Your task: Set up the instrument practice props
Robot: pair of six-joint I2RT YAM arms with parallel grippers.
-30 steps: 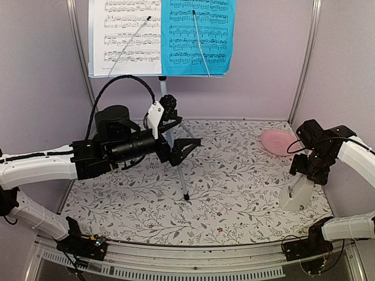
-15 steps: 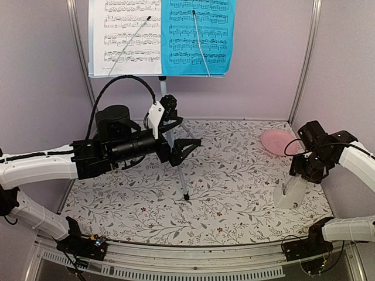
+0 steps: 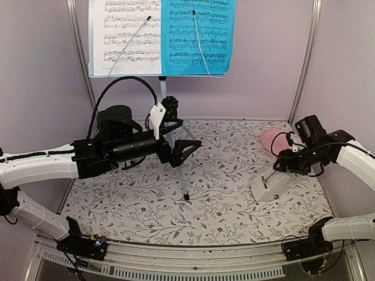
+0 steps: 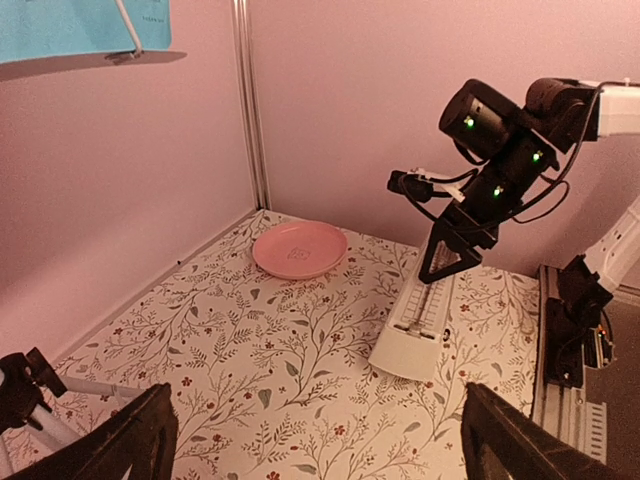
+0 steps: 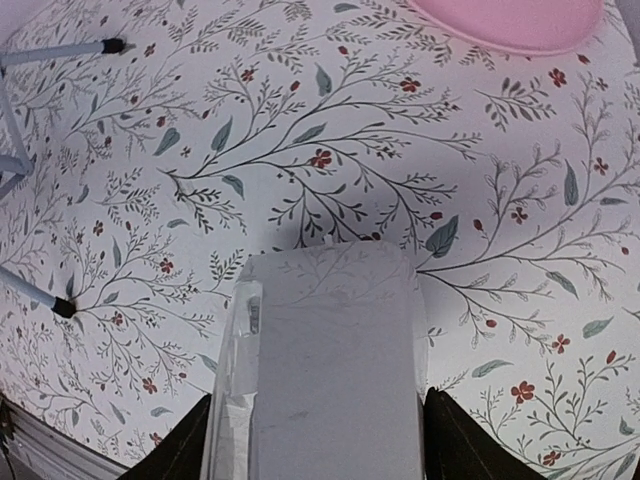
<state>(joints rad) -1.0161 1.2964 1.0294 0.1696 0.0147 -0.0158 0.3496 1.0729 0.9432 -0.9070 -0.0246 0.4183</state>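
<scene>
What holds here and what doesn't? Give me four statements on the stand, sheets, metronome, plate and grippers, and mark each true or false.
1. The blue sheet sits to the right of the white sheet on the stand. True.
2. The metronome stands upright on its own. False: it leans over, with its top in the right gripper.
3. The metronome lies on the plate. False: the plate is bare, and the metronome is beside it, apart from it.
4. The left gripper is open and holds nothing. True.
</scene>
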